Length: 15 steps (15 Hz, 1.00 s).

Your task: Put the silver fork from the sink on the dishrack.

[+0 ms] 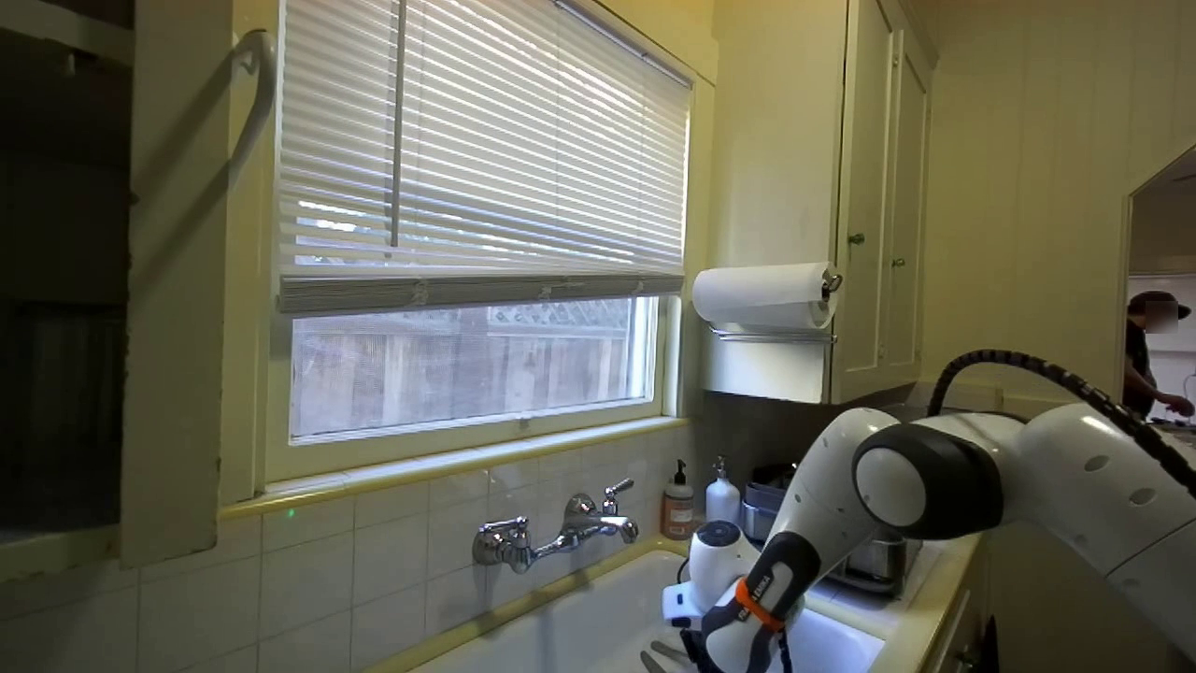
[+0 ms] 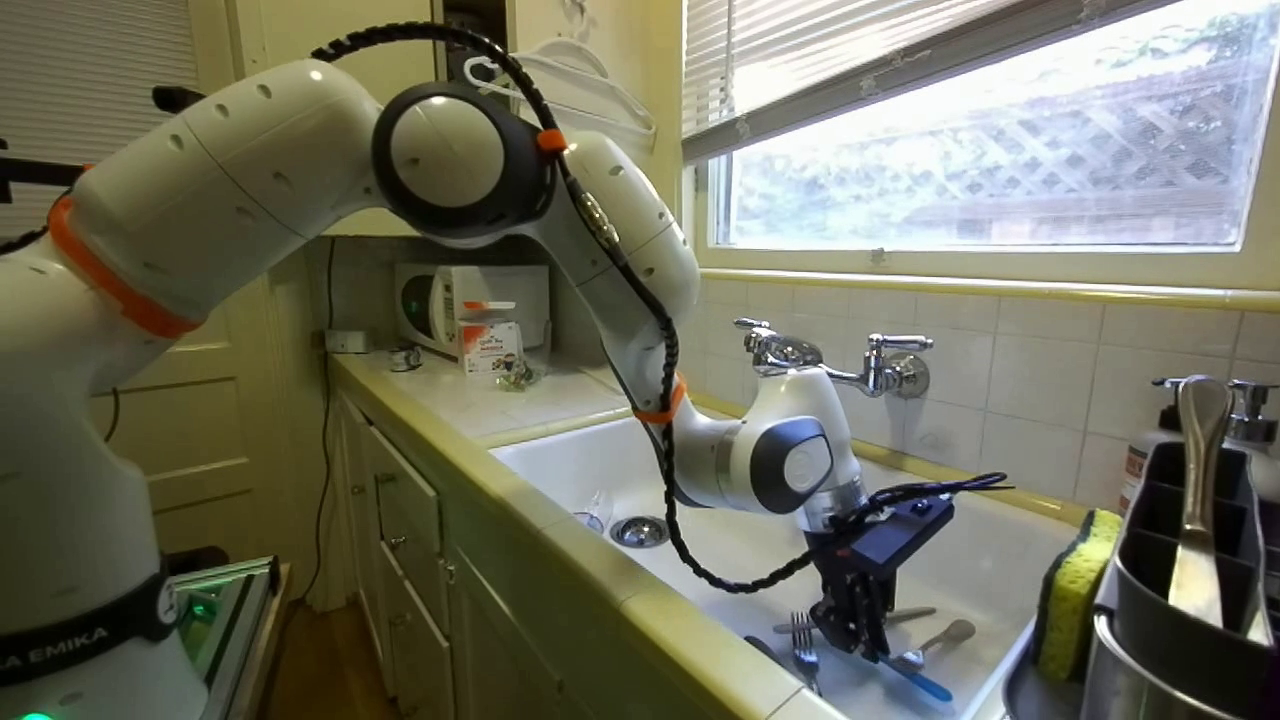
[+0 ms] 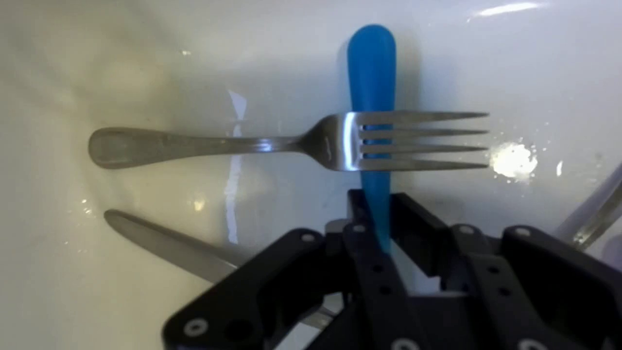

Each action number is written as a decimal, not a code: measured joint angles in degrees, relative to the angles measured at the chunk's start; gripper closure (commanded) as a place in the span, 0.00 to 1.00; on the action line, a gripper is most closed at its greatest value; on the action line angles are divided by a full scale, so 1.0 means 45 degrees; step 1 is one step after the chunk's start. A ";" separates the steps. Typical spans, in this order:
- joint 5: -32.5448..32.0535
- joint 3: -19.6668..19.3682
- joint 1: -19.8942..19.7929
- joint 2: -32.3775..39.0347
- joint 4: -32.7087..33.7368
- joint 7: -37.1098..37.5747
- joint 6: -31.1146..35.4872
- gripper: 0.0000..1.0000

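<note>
A silver fork (image 3: pixel 330 142) lies in the cream-white sink (image 2: pixel 570 455), its tines resting across a blue-handled utensil (image 3: pixel 373 73). In an exterior view this fork (image 2: pixel 945 637) is just beyond my gripper. My gripper (image 3: pixel 376 197) is closed around the blue handle, with a fingertip against each side; the fork is outside the jaws. In an exterior view my gripper (image 2: pixel 872 655) is low in the sink. A different silver fork (image 2: pixel 803 645) lies on the gripper's near side. The dishrack's wire bars do not show clearly.
A silver knife (image 3: pixel 170 245) and another utensil (image 3: pixel 602 216) lie beside my gripper. The faucet (image 2: pixel 880 375) sticks out over the sink. A dark utensil caddy (image 2: pixel 1170 660) and a sponge (image 2: pixel 1080 590) stand at the sink's edge. Soap bottles (image 1: pixel 722 495) stand behind the arm.
</note>
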 measured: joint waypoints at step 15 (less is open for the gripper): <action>-0.0058 -0.2057 0.0756 -0.4072 -0.6423 0.1503 0.5231 0.95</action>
